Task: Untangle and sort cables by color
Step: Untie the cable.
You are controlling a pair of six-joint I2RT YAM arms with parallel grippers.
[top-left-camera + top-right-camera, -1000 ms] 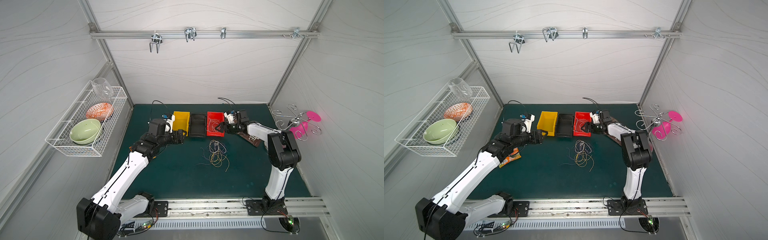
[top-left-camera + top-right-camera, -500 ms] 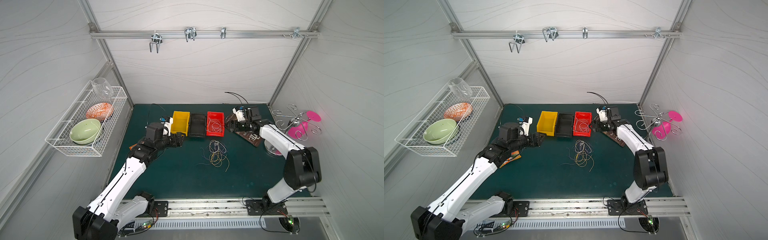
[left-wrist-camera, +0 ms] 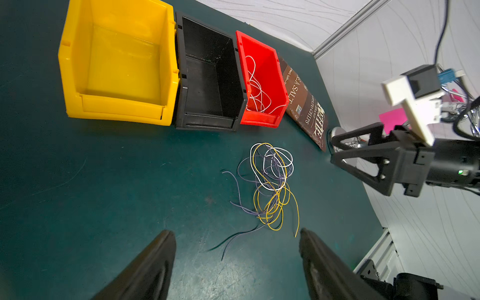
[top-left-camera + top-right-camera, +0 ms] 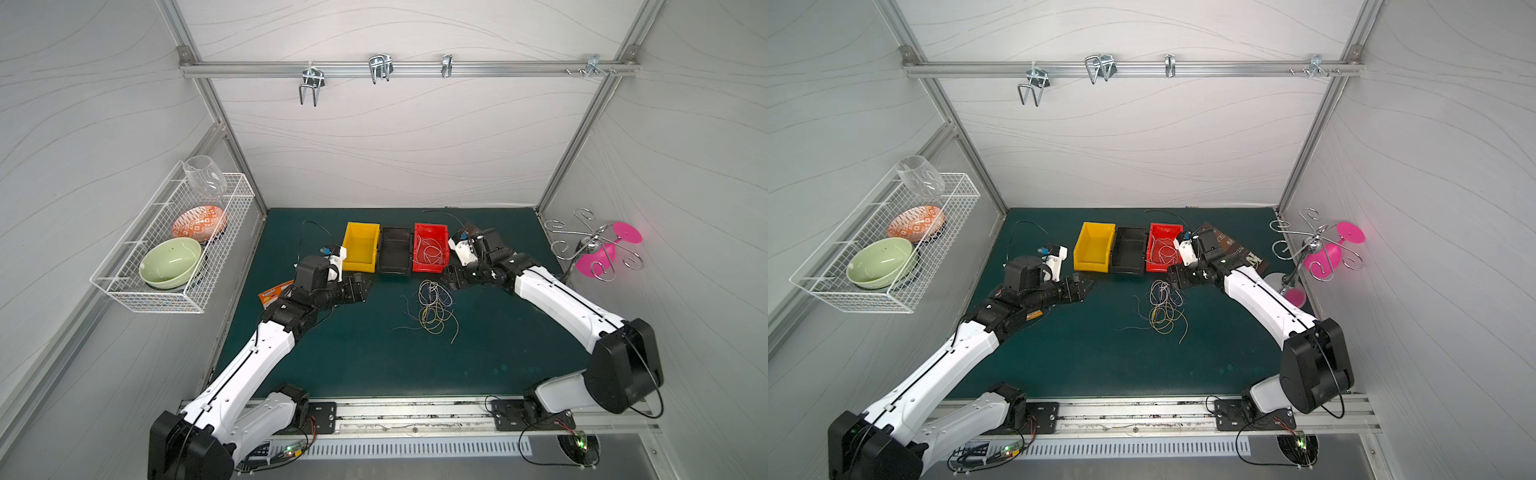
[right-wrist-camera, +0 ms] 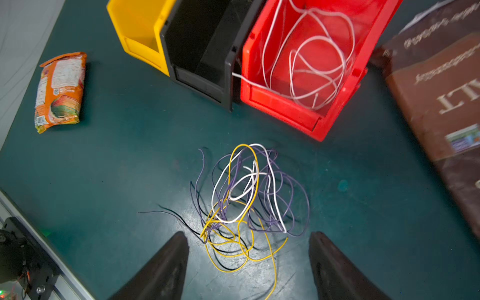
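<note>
Right gripper (image 4: pixel 447 281) now nearer cables (image 4: pixel 432 308) on green mat (image 4: pixel 353 357), white-walled booth (image 4: pixel 395 145)

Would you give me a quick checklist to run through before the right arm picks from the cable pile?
1. Right gripper open, empty: ok.
2. Left gripper open, apart from the pile: ok.
3. Cable pile on the mat, colours separated: not ok, tangled.
4. Red bin holds only white cables: ok.
5. Yellow bin and black bin empty: ok.
6. Which strand lies free on top: cannot tell.
</note>
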